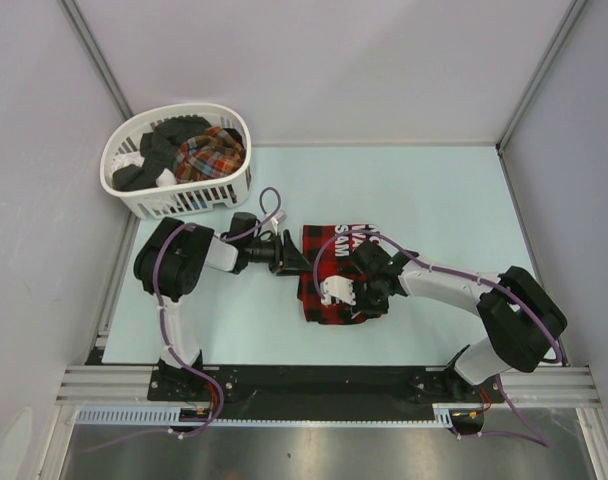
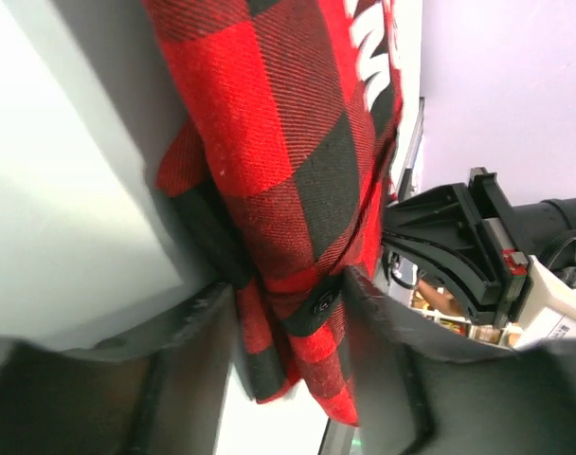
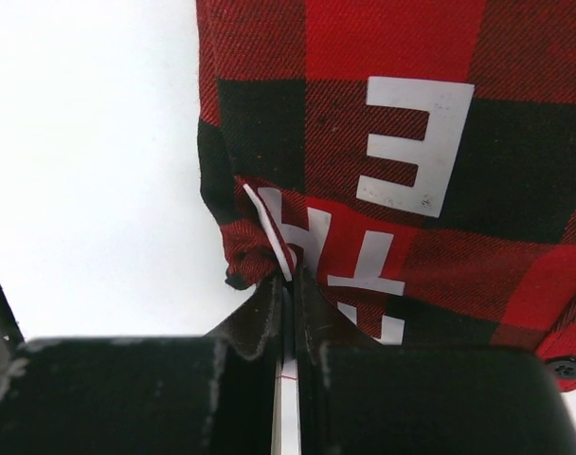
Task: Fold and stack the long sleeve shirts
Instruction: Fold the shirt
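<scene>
- Red-and-black checked shirt [image 1: 312, 295] [image 2: 269, 142] [image 3: 515, 171] lies folded into a compact block near the middle of the pale table [image 1: 444, 210], between the two arms.
- White block letters [image 3: 416, 142] are printed on its cloth, and a small dark button [image 2: 321, 305] sits on the fold seen from the left wrist.
- Left gripper [image 1: 292, 262] [image 2: 286, 284] reaches in at the shirt's left edge. Its jaws stand apart with a bunched fold of the shirt between them. The cloth seems to touch both inner faces, but I cannot tell whether they are actually squeezing it.
- Right gripper [image 1: 359, 293] [image 3: 288, 289] is over the right half of the shirt. Its jaws are pressed together on a puckered corner of the cloth (a thin white strip of the lettering runs right into the slit between them).
- A second shirt, in a finer multicolour plaid [image 1: 209, 155], sits crumpled in the white slatted basket [image 1: 174, 202] at the far left corner of the table, well apart from the checked one.
- Dark clothes [image 1: 169, 140] are bundled beside it in the same basket.
</scene>
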Controlling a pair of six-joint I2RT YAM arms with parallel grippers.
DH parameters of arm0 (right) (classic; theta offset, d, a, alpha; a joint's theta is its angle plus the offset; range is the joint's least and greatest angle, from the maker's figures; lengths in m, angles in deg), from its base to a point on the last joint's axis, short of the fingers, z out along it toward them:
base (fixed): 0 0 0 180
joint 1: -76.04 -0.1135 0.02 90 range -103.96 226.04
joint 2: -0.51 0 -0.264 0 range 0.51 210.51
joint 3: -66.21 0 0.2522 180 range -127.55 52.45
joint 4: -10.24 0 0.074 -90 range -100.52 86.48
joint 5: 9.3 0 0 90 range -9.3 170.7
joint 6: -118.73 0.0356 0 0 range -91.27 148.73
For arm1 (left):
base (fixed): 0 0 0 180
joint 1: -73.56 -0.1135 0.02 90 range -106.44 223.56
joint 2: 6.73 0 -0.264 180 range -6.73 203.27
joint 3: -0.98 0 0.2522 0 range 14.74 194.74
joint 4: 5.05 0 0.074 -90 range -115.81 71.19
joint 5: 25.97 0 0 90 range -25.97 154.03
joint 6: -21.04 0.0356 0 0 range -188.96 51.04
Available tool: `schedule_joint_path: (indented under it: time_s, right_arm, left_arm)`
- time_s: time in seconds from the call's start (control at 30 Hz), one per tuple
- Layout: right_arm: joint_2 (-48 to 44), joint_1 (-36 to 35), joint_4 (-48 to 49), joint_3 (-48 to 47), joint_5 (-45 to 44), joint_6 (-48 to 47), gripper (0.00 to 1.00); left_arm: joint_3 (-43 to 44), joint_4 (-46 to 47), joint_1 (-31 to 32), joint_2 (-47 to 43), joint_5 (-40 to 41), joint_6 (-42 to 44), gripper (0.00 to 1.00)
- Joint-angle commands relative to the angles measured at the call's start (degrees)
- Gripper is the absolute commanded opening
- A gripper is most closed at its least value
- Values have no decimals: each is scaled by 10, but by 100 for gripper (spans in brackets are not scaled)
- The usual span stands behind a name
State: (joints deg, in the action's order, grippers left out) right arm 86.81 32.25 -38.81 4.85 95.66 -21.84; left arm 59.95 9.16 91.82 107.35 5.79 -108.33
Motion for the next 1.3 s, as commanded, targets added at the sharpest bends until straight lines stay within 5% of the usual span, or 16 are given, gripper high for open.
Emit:
schedule_joint_path:
  time_s: [0.0,0.1,0.23,0.43,0.53,0.83,0.93,1.07,1.27]
  right_arm:
    - [19,6,-40,-10,-4,24,5]
    - [21,5,-39,-16,-1,41,8]
    - [-4,17,-43,-28,-11,70,28]
    - [-37,134,-89,-76,34,135,62]
    - [-51,221,-99,-99,94,175,71]
    - [-39,433,-87,-123,351,347,77]
    - [-25,476,-40,-96,419,442,80]
    - [-4,558,64,-27,487,584,91]
    - [22,625,173,93,518,726,95]
  left_arm:
    - [-10,-24,13,42,45,10,49]
    - [17,-46,13,38,30,26,30]
    - [51,-166,9,4,25,85,1]
    - [186,-559,13,-95,154,342,0]
    - [265,-665,12,-145,194,410,0]
    - [646,-939,41,-124,460,537,0]
    - [776,-996,98,-92,569,555,0]
    - [800,-1007,251,-23,741,593,0]
    - [809,-998,353,129,736,549,0]
